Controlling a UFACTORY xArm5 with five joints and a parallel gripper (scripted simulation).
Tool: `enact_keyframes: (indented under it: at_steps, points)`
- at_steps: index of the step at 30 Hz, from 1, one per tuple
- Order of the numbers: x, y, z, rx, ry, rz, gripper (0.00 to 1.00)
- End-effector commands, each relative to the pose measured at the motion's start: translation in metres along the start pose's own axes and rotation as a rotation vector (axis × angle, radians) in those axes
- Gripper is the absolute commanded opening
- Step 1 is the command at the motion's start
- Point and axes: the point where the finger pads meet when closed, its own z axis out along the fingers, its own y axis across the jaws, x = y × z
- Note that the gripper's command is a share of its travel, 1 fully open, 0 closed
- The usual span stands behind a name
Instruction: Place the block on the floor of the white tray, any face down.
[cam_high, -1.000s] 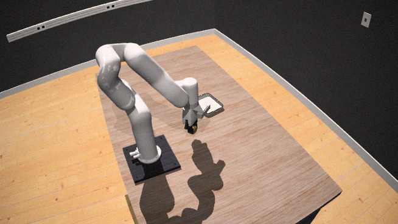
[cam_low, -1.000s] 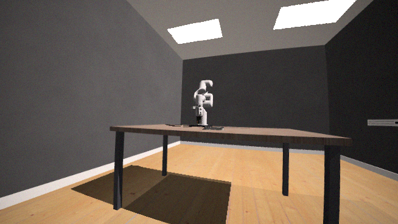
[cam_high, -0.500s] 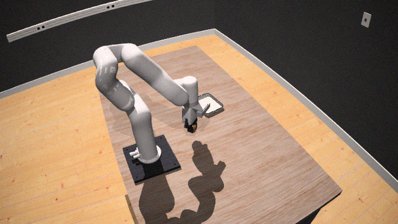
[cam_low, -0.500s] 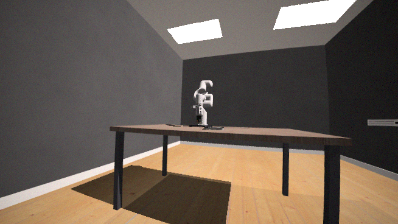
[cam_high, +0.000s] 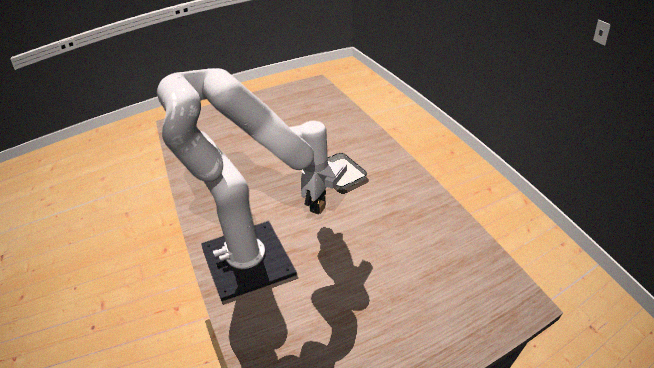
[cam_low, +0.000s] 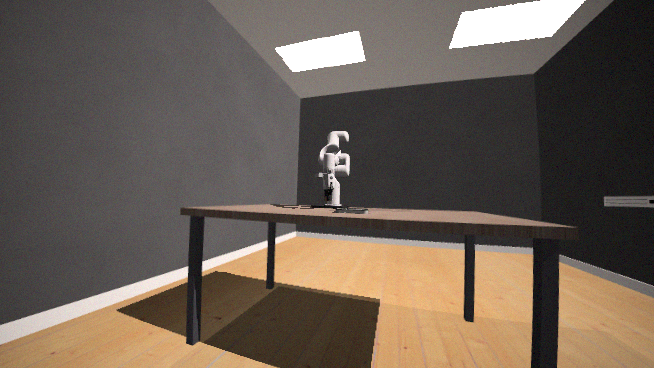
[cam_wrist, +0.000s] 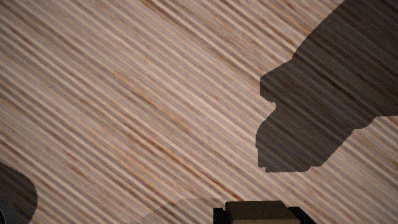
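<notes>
My gripper (cam_high: 317, 204) is shut on a small brown block (cam_high: 320, 205) and holds it above the wooden table. The block also shows at the bottom edge of the wrist view (cam_wrist: 257, 212), between the dark fingers. The white tray (cam_high: 348, 172) with a grey rim lies on the table just beyond and to the right of the gripper, partly hidden by the wrist. In the exterior view the gripper (cam_low: 328, 194) hangs above the table top and the tray (cam_low: 351, 210) is a thin low shape to its right.
The arm's black base plate (cam_high: 248, 261) is bolted to the table near the front left. The arm's shadow (cam_high: 340, 280) falls on the table in front of the gripper and shows in the wrist view (cam_wrist: 320, 95).
</notes>
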Motion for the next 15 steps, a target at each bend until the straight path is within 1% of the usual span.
enact_keyframes:
  at_steps: [1, 9, 11, 12, 15]
  points:
    - [-0.011, -0.07, 0.0, 0.0, 0.0, 0.0, 0.0]
    - [-0.029, -0.155, -0.006, 0.0, 0.0, 0.0, 0.0]
    - [-0.029, -0.155, -0.006, 0.0, 0.0, 0.0, 0.0]
    - [-0.035, -0.186, -0.006, 0.0, 0.0, 0.0, 0.0]
    - [-0.039, -0.21, -0.005, 0.0, 0.0, 0.0, 0.0]
